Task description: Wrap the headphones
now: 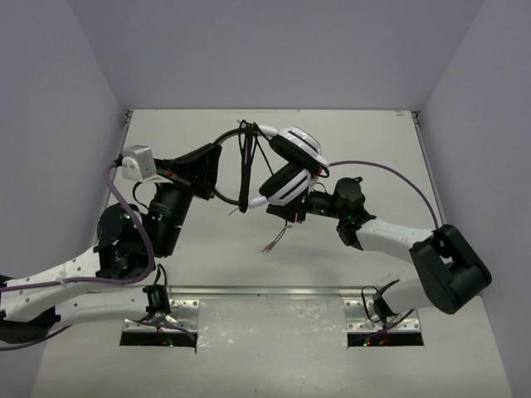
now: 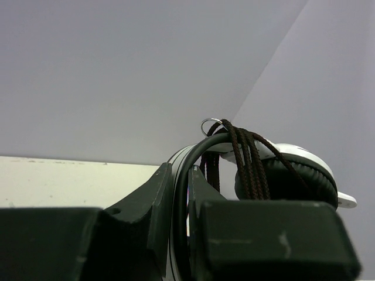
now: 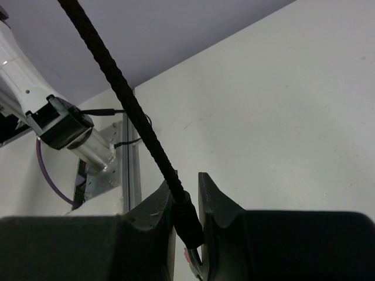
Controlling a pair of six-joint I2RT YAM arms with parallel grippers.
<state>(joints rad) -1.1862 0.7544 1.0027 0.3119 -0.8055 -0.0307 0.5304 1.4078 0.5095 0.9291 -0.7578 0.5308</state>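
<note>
The headphones hang above the table's middle, white-and-black ear cups stacked and the thin black headband arching left. My left gripper is shut on the headband. Several turns of dark braided cord loop over the headband beside the ear cup, and they also show in the left wrist view. My right gripper sits just below the ear cups, shut on the cord's thick end piece. The cord runs up taut from it. Loose wire ends dangle below.
Purple robot cables arc over the table at right and left. A metal mounting rail runs along the near edge, seen too in the right wrist view. Grey walls enclose the back and sides.
</note>
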